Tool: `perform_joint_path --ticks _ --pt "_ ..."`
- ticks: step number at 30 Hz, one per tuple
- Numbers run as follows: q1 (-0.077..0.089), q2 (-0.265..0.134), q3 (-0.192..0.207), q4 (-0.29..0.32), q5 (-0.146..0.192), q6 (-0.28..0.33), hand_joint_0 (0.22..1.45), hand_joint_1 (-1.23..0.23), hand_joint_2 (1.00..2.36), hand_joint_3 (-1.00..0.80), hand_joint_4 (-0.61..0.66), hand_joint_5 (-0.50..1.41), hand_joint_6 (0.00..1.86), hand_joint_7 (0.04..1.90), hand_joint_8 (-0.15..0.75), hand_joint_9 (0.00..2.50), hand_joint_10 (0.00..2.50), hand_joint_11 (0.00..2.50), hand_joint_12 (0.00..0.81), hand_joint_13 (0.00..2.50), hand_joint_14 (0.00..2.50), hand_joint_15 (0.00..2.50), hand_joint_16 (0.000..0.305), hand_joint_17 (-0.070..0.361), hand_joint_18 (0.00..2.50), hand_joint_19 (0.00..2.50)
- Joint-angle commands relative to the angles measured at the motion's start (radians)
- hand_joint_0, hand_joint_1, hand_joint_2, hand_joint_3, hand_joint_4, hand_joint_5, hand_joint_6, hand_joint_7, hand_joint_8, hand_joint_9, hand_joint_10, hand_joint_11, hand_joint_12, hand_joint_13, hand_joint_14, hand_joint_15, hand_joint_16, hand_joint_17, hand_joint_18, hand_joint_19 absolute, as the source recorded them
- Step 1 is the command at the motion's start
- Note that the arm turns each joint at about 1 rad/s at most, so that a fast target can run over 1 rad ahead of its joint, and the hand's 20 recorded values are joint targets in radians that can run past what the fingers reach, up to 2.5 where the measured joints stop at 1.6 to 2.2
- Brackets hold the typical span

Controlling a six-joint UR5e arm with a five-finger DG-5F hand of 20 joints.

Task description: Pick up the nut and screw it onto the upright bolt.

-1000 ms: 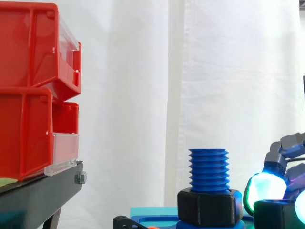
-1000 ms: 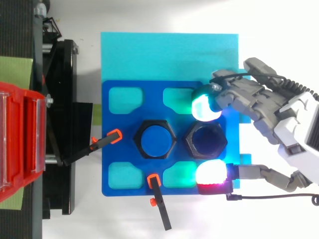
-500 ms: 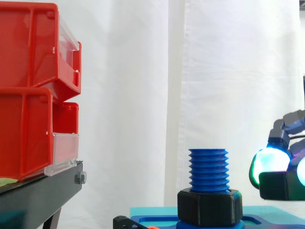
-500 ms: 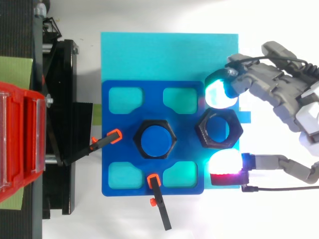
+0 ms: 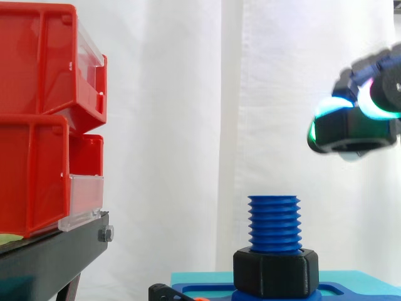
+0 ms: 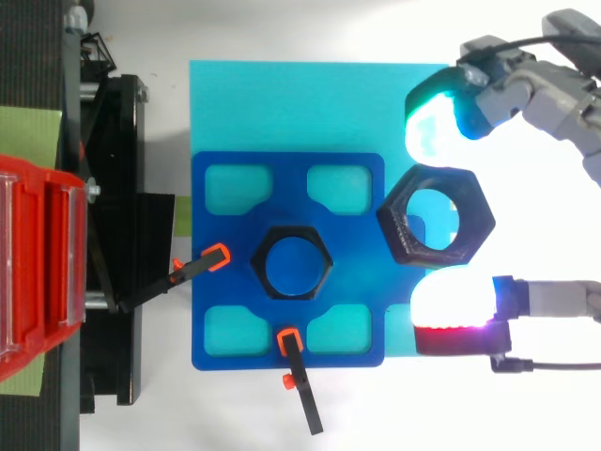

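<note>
On your left, the red bins (image 5: pixel 37 119) sit on the black stand (image 5: pixel 50 254). In the middle, the blue bolt (image 5: pixel 274 224) stands upright on the blue base (image 6: pixel 225 282), with a second nut (image 5: pixel 276 273) round its foot. To the right, above the bolt's top, your hand (image 6: pixel 531 85) pinches the nut (image 6: pixel 436 224) between two glowing fingertips (image 6: pixel 455 305), clear of the bolt.

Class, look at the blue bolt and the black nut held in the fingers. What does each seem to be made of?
Bolt: probably plastic, matte blue. Its coarse, chunky threads show no metallic shine, so perhaps printed.
Held nut: likely plastic too, matte black with thick walls and dull faces, though the look alone cannot confirm it.
</note>
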State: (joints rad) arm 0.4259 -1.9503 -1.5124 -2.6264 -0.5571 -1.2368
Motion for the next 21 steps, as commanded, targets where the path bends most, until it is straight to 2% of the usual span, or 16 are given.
perform_joint_path --ticks 1,4,7,9,10,12,13,18,21 --pt "-0.009 0.001 0.075 -0.061 -0.041 -0.018 0.55 -0.67 1.00 -0.50 0.33 -0.17 0.50 1.25 0.345 0.50 0.00 0.00 0.393 0.49 0.00 0.00 0.050 0.112 0.47 0.00" --pt "-0.012 0.001 0.075 -0.044 -0.060 -0.036 0.55 -0.67 1.00 -0.50 0.33 -0.17 0.50 1.25 0.346 0.51 0.00 0.00 0.393 0.49 0.00 0.00 0.050 0.112 0.47 0.01" --pt "-0.016 -0.004 0.075 0.009 -0.106 -0.084 0.55 -0.67 1.00 -0.50 0.33 -0.17 0.50 1.25 0.346 0.51 0.00 0.00 0.395 0.50 0.00 0.00 0.050 0.112 0.48 0.01" --pt "-0.018 -0.022 0.075 0.045 -0.141 -0.118 0.55 -0.67 1.00 -0.50 0.33 -0.17 0.50 1.25 0.346 0.51 0.00 0.00 0.395 0.50 0.00 0.00 0.050 0.112 0.48 0.00" --pt "-0.019 -0.041 0.075 0.054 -0.152 -0.121 0.55 -0.67 1.00 -0.50 0.33 -0.17 0.50 1.25 0.348 0.50 0.00 0.00 0.395 0.50 0.00 0.00 0.050 0.113 0.48 0.01" --pt "-0.021 -0.044 0.075 0.062 -0.161 -0.119 0.55 -0.67 1.00 -0.50 0.33 -0.17 0.50 1.25 0.347 0.51 0.00 0.00 0.396 0.50 0.00 0.00 0.050 0.113 0.48 0.01" --pt "-0.024 -0.047 0.075 0.072 -0.176 -0.116 0.55 -0.67 1.00 -0.50 0.33 -0.17 0.50 1.25 0.350 0.51 0.00 0.00 0.396 0.50 0.00 0.00 0.050 0.113 0.48 0.01" --pt "-0.026 -0.053 0.075 0.072 -0.196 -0.115 0.55 -0.67 1.00 -0.50 0.33 -0.17 0.50 1.24 0.352 0.51 0.00 0.00 0.399 0.51 0.00 0.00 0.050 0.113 0.48 0.01" --pt "-0.033 -0.067 0.075 0.069 -0.231 -0.104 0.55 -0.66 1.00 -0.50 0.33 -0.17 0.50 1.24 0.351 0.52 0.00 0.00 0.399 0.52 0.00 0.00 0.050 0.113 0.49 0.02"
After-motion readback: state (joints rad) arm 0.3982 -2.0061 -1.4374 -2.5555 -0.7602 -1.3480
